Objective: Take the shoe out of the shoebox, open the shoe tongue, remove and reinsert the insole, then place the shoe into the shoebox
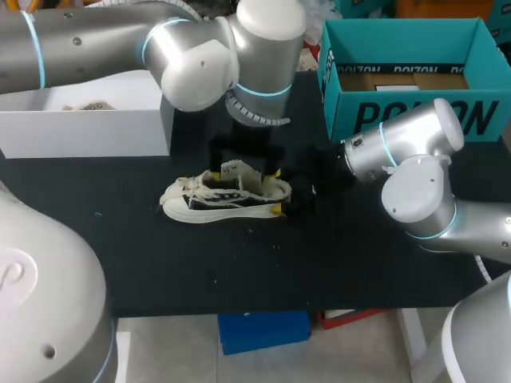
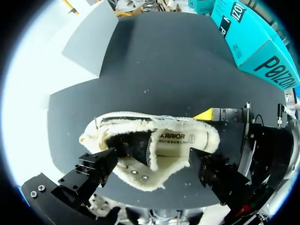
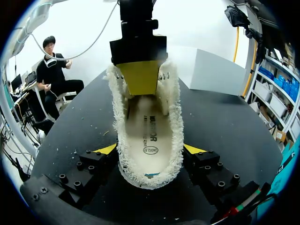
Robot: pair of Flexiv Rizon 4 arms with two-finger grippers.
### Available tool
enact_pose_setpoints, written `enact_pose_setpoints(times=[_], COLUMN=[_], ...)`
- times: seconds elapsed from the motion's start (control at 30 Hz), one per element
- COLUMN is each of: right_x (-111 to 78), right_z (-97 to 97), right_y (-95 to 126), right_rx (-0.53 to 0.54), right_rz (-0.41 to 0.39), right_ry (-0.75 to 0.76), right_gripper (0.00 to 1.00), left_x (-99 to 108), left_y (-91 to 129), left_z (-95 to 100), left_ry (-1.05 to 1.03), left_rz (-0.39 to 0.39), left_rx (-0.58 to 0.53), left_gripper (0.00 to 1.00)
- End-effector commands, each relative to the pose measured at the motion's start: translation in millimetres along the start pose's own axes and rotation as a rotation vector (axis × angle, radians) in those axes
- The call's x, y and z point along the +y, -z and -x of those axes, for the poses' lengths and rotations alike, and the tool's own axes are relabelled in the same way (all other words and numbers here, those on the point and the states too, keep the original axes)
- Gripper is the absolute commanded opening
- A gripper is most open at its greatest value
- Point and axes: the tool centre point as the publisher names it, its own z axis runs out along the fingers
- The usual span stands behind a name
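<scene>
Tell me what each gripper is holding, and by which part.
The right gripper clamps the shoe at its heel, one finger on each side. The left gripper reaches into the shoe's opening; it grips nothing.

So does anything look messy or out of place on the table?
Only small pale fluff specks scattered on the black table around the cream fleece-lined canvas shoe, likely shed from its frayed lining.

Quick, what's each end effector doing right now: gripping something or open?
Left end effector: open, fingers apart above the shoe.
Right end effector: closed on the shoe's heel.
</scene>
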Motion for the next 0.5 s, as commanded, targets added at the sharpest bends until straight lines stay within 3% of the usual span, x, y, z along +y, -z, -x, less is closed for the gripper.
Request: enact_pose_setpoints(times=[0.03,0.4,0.47,0.5], right_x=[-1.2,-1.2,-1.2,-1.2], right_z=[1.6,1.6,1.6,1.6], right_y=[-2.6,-2.6,-2.6,-2.6], right_rx=[-0.002,-0.002,-0.002,-0.002], right_rz=[-0.004,-0.004,-0.004,-0.004], right_ry=[-0.002,-0.002,-0.002,-0.002], right_gripper=[0.00,0.00,0.00,0.00], left_x=[-1.0,10.2,9.9,9.6], left_y=[-7.9,-19.4,-22.0,-23.1], left_z=[-7.3,8.2,11.2,12.7], left_ry=[0.001,-0.003,-0.001,0.000], left_rz=[0.018,0.047,0.051,0.051], left_rx=[-0.150,-0.190,-0.194,-0.195], left_gripper=[1.00,0.99,0.67,0.46])
